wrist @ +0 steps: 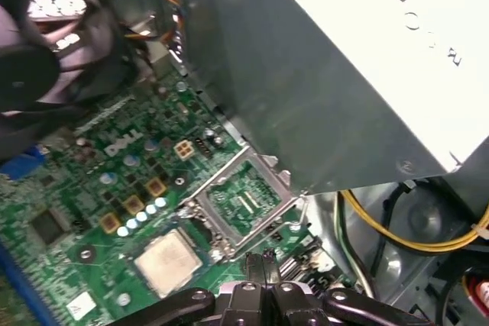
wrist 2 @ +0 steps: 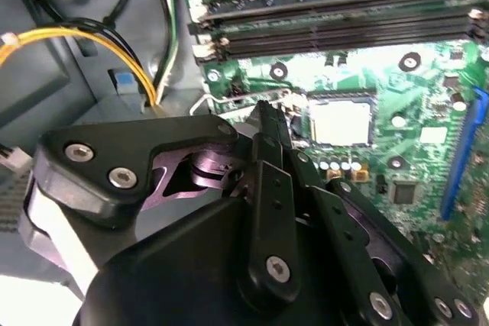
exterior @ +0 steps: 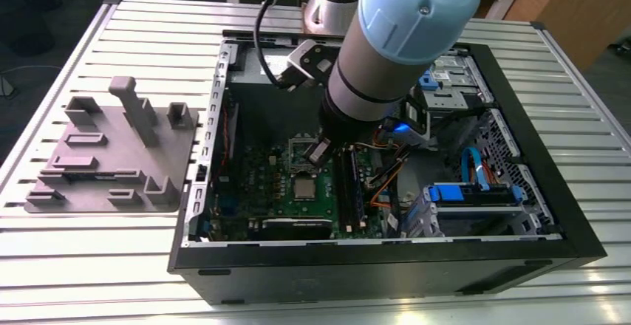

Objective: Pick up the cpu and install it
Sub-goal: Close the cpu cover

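The cpu (exterior: 303, 187), a small silvery square, lies flat in its socket on the green motherboard (exterior: 258, 185) inside the open computer case. In both wrist views the cpu (wrist: 168, 259) (wrist 2: 341, 121) sits a short way from my fingertips. The socket's metal frame (wrist: 241, 204) stands hinged open beside it. My gripper (exterior: 318, 151) hangs low over the board next to that frame. Its fingers (wrist: 263, 263) are pressed together with nothing between them, and the gripper (wrist 2: 267, 116) points toward the socket's edge.
The big grey metal box with a white label (wrist: 344, 74) looms close beside the arm. A fan (wrist: 46, 43), yellow cables (wrist 2: 92, 40) and memory slots (wrist 2: 344, 20) ring the socket. A grey plastic plate with upright blocks (exterior: 114, 155) lies outside the case at the exterior view's left.
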